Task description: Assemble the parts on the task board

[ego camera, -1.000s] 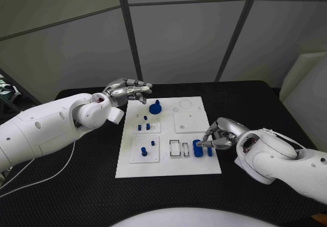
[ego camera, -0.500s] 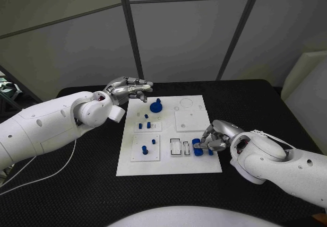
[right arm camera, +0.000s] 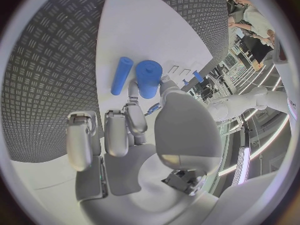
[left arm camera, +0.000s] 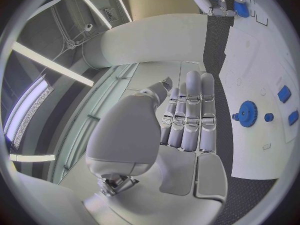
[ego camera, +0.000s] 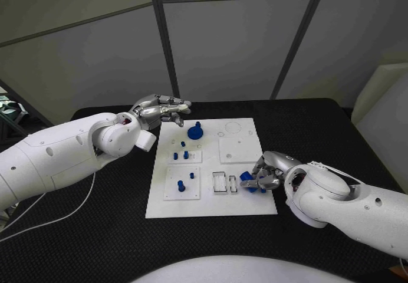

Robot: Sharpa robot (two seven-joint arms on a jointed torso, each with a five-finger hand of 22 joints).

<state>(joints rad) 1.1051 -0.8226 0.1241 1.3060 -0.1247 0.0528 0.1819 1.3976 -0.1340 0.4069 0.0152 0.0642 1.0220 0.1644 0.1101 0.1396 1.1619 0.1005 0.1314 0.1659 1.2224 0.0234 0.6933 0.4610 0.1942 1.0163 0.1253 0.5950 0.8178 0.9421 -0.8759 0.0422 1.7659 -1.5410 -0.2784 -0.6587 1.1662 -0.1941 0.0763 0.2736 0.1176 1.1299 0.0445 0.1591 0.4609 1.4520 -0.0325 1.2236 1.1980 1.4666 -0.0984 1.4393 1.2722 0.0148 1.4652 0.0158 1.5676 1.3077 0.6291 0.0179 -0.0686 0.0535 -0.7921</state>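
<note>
Clearly the right hand (ego camera: pixel 265 174) works at the task board's (ego camera: pixel 213 203) near right corner, its fingers curled round a thick blue cylinder (right arm camera: pixel 148 78) that lies or stands on the white plate with a thinner blue rod (right arm camera: pixel 121 75) just beside it. In the right wrist view a fingertip and the thumb meet the cylinder's side, so I judge it pinched, though whether it is lifted off the board I cannot tell.

Both pieces look like hard moulded plastic: light, stiff, smooth-skinned, and round, so apt to roll or twist out of a loose pinch. The cylinder's best hold seems to be across its middle, thumb against opposing finger on the curved wall, leaving one end free to enter a socket. The slim rod would want a finer pinch near its centre; being so close to the cylinder, it could be nudged away by a stray finger.

The left hand (ego camera: pixel 161 110) hovers beyond the board's far left corner, above the black bench (ego camera: pixel 102 236), fingers drawn close together and holding nothing. Near it on the board stands a blue gear (ego camera: pixel 196 132) with a small knob-like piece beside it; the gear's toothed rim would give a surer hold than the smooth pegs. Several small blue pegs (ego camera: pixel 181 155) stand in the board's left-hand plates.
</note>
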